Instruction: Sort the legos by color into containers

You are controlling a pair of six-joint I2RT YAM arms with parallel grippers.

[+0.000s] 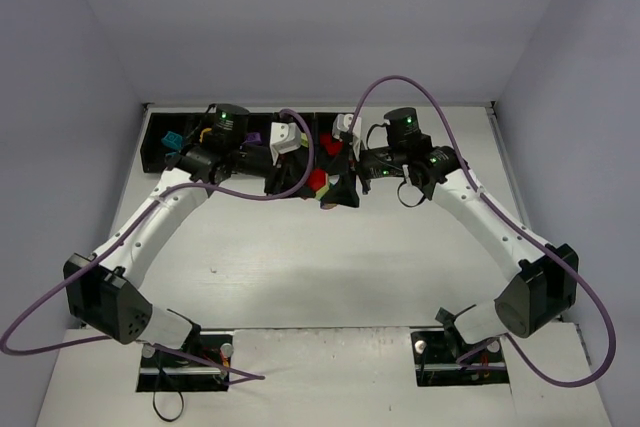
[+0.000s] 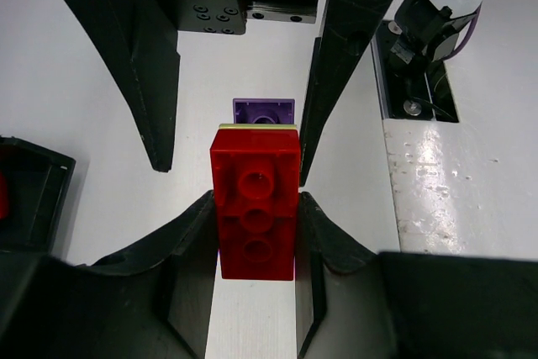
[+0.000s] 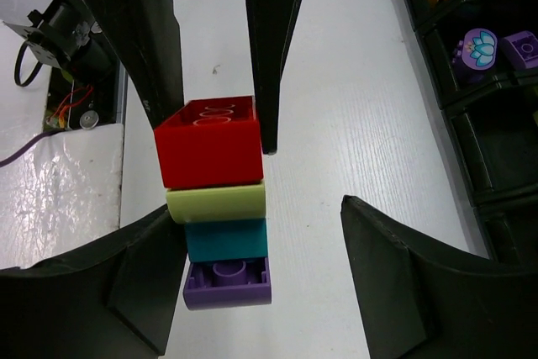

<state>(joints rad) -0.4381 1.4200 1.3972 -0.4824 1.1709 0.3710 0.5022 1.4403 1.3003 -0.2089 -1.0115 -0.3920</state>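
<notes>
Clamped in left claw, one stack of four legos, one each red, lime, teal, purple, with right claw apparently wide around it.

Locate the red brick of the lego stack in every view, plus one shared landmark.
Top external: red brick at the picture's centre.
Left wrist: red brick at centre, clamped by the left gripper.
Right wrist: red brick left of centre, uppermost in the stack.
Shared landmark: the purple brick at the stack's other end, in both wrist views.
</notes>
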